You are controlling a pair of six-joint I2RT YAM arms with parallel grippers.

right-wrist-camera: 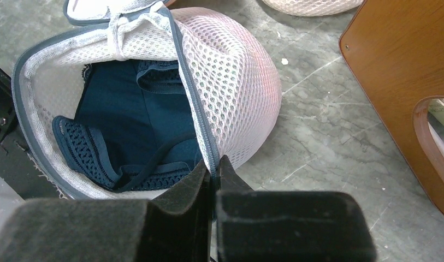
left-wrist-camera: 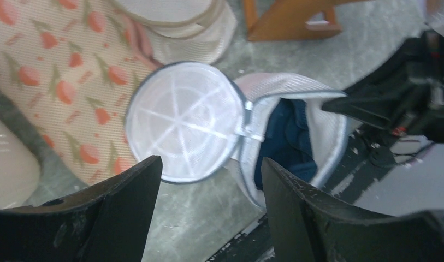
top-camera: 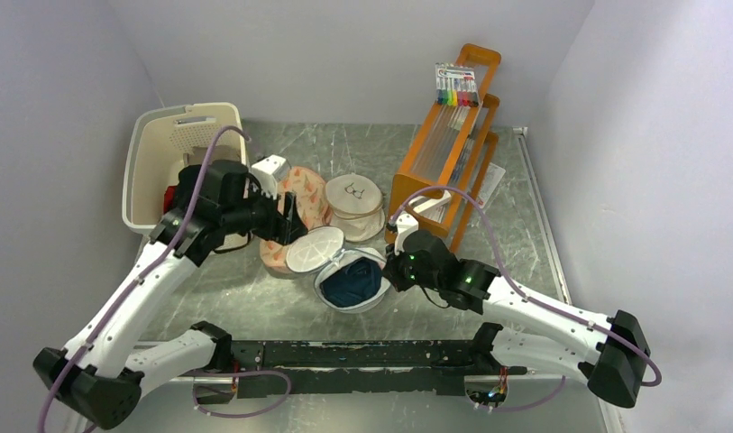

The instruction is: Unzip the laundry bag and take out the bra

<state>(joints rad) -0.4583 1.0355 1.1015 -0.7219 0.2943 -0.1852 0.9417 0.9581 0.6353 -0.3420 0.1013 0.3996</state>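
The white mesh laundry bag point(top-camera: 367, 262) lies open at the table's middle, its round lid point(top-camera: 314, 250) flipped over to the left. A dark blue bra point(top-camera: 352, 281) lies inside; it also shows in the right wrist view point(right-wrist-camera: 137, 123) and the left wrist view point(left-wrist-camera: 288, 139). My right gripper point(right-wrist-camera: 213, 166) is shut on the bag's grey zipper rim point(right-wrist-camera: 192, 98) at its right side. My left gripper point(left-wrist-camera: 208, 185) is open and empty, hovering over the lid point(left-wrist-camera: 181, 120) and the bag's left edge.
A peach patterned bag point(top-camera: 295, 194) and a beige bag with a glasses print point(top-camera: 355, 200) lie behind the laundry bag. A white basket point(top-camera: 178, 149) stands at the back left. An orange rack point(top-camera: 453, 144) with markers stands at the back right.
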